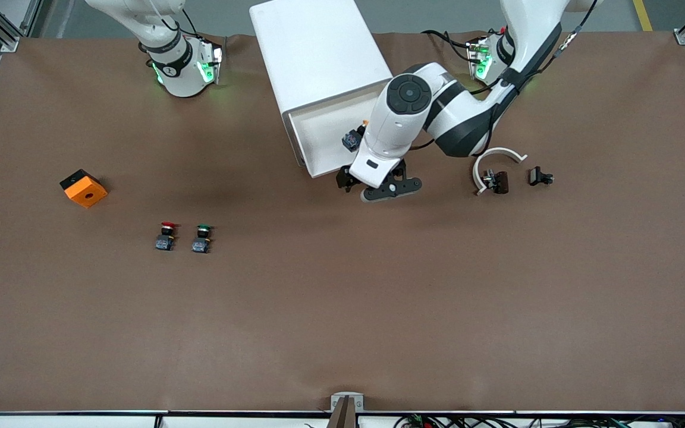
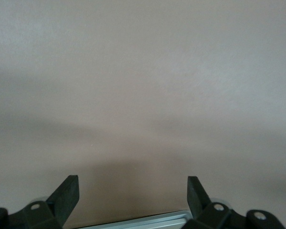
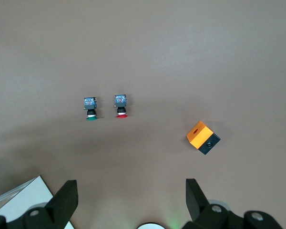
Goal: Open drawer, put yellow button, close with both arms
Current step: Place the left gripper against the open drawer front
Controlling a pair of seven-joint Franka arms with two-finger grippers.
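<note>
The drawer is pulled out of the white cabinet, and its white tray is open to see. The yellow button lies inside the tray, at the corner toward the left arm's end of the table. Only a bit of its orange cap shows next to its blue and black body, because the left arm covers part of it.

The left gripper hangs just over the drawer's front edge, at about 5 o'clock from the button. Its two fingers are spread wide apart and hold nothing. In the left wrist view there is only brown table between them, with a strip of the drawer's edge at the bottom.

The right gripper is up high at the left edge of the front view, away from the cabinet, and is moving. Its fingers are also wide apart and empty.

From the drawer, at about 8 o'clock in the front view, two more buttons stand side by side on the table: the red button and the green button. The orange box with a black side sits at 10 o'clock from the red one.

At 3 o'clock from the left gripper lie a white curved piece, a dark little part touching it, and a small black clip just beside them.
</note>
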